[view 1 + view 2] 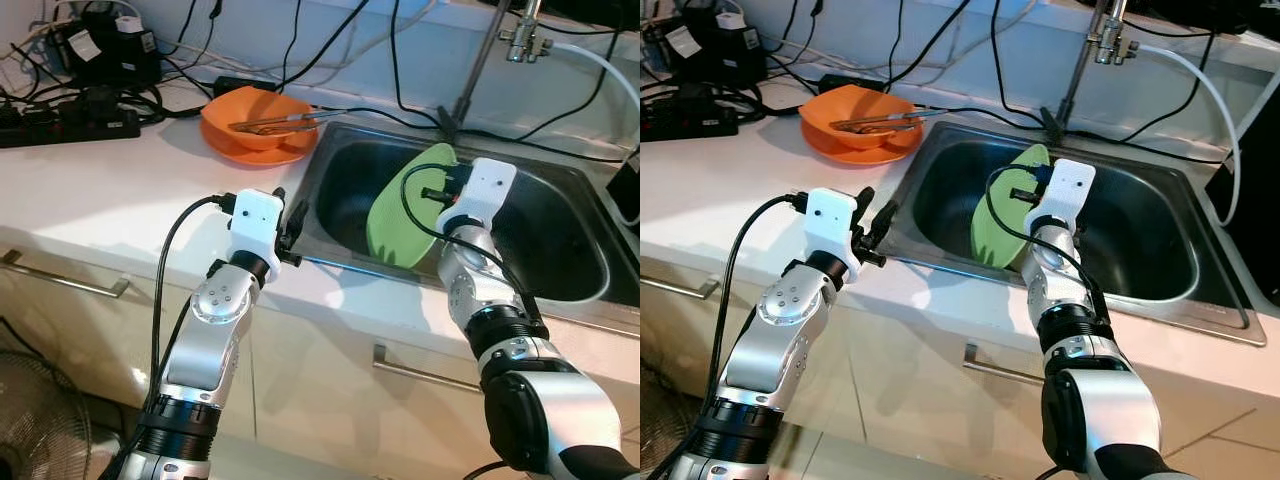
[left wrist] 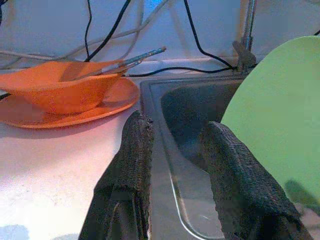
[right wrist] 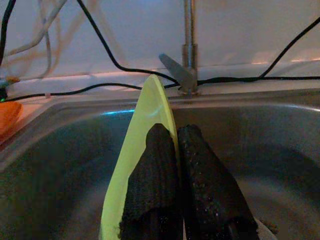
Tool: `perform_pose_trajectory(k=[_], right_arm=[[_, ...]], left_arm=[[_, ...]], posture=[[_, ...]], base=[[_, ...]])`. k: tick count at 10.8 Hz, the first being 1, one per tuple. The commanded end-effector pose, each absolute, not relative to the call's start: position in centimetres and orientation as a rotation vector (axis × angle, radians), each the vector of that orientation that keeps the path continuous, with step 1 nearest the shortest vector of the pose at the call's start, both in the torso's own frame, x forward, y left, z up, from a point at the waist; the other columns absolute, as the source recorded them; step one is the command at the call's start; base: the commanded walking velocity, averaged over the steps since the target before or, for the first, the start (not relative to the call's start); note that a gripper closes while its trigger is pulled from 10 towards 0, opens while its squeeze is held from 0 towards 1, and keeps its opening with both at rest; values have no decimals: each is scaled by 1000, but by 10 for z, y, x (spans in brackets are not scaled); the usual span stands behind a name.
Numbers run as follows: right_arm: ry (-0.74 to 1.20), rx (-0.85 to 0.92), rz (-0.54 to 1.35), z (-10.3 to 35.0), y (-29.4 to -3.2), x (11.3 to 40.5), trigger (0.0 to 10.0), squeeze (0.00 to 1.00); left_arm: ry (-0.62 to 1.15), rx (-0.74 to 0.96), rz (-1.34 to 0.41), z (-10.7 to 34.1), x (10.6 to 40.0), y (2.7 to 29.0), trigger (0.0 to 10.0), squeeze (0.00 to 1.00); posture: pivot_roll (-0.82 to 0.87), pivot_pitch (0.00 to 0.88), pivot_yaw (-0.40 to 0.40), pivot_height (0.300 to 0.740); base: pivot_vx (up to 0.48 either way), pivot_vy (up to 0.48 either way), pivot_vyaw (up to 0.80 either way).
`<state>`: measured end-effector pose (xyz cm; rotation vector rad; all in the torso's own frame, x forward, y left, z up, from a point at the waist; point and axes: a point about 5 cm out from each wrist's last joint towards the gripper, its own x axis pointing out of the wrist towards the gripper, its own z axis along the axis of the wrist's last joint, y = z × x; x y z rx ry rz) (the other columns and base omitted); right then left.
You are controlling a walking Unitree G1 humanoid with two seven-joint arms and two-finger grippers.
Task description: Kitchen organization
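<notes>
Green plate (image 1: pixel 405 205): held on edge over the steel sink (image 1: pixel 560 215), tilted, rim pinched between the two black fingers (image 3: pixel 150 185) of the right end effector (image 3: pixel 176 145); fingers pressed together on the rim's near edge, plate rising beyond them toward the tap (image 3: pixel 187 47). Judged light, stiff, thin-walled and smooth, probably plastic; likely slippery if wet, apt to swing in a rim pinch; best taken at the rim, as now, with the grip kept firm

Left end effector (image 2: pixel 175 145): fingers spread, empty, poised above the worktop (image 1: pixel 110 190) at the sink's left lip, green plate just beside it on the sink side, not touching

Orange bowl (image 1: pixel 255 115): seated on an orange plate (image 1: pixel 255 152) on the worktop, behind the left end effector and near the sink's back left corner; metal utensils (image 1: pixel 285 122) lying across the bowl, handles pointing over the sink

Black cables (image 1: pixel 90 105): trailing along the worktop's back edge
</notes>
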<state>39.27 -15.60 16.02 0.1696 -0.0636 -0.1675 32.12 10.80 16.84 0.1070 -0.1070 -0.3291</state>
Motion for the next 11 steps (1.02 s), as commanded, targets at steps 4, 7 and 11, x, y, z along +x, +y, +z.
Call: perform_pose_trajectory(k=[4, 7, 11], right_arm=[[14, 140, -164, 159, -157, 397, 10000, 0], [94, 108, -118, 159, -151, 402, 10000, 0], [142, 79, -76, 156, -143, 403, 10000, 0]], left_arm=[[-71, 106, -362, 163, 320, 101, 10000, 0], [7, 55, -498, 155, 315, 89, 10000, 0], [68, 108, -711, 146, 303, 78, 10000, 0]], posture=[[274, 12, -87, 740], [272, 18, -91, 740], [278, 18, -93, 740]], base=[[0, 0, 0], [0, 0, 0], [0, 0, 0]])
